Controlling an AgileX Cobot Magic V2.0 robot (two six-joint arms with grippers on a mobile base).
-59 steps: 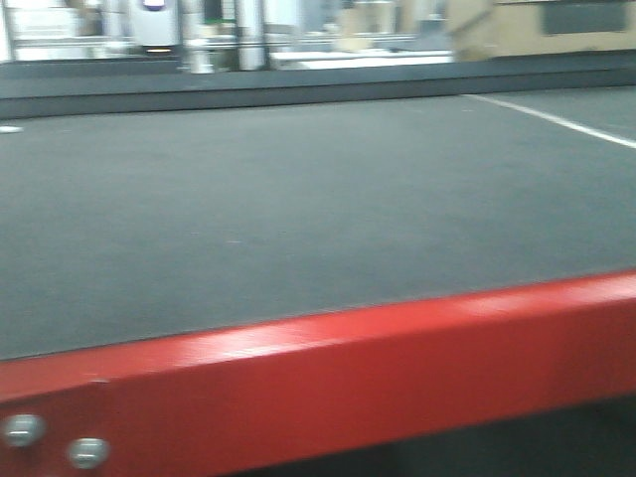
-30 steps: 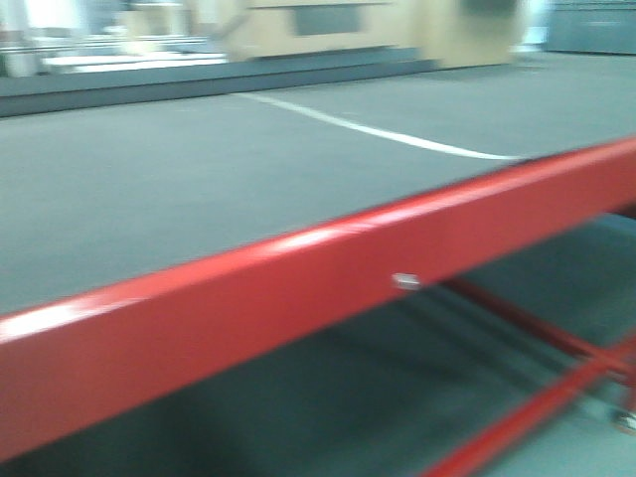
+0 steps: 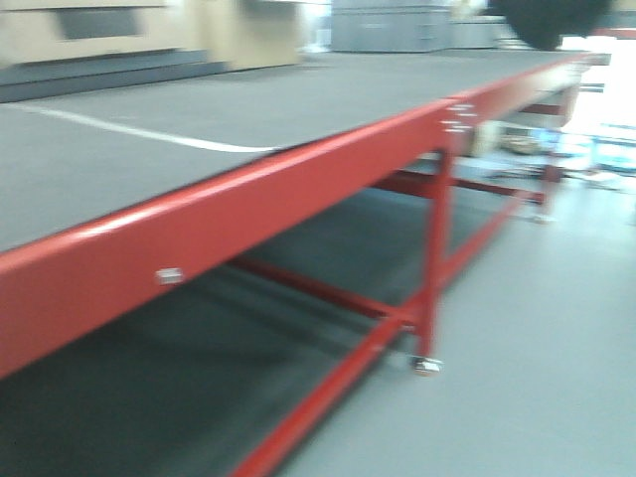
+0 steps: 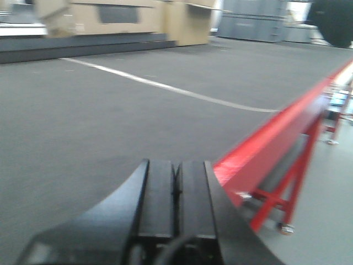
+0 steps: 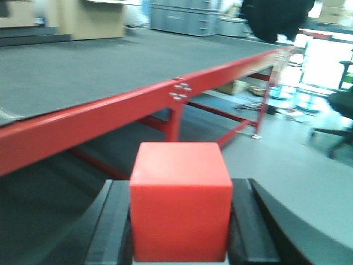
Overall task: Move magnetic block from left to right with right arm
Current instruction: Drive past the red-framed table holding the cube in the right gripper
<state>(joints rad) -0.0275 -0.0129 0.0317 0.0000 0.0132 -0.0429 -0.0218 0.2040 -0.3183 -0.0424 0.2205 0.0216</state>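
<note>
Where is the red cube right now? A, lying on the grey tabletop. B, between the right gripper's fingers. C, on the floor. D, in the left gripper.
B: the right wrist view shows the red cube held between the black fingers of the right gripper.

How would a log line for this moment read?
right jaws: shut on magnetic block | left jaws: shut, empty | front view: blurred
</note>
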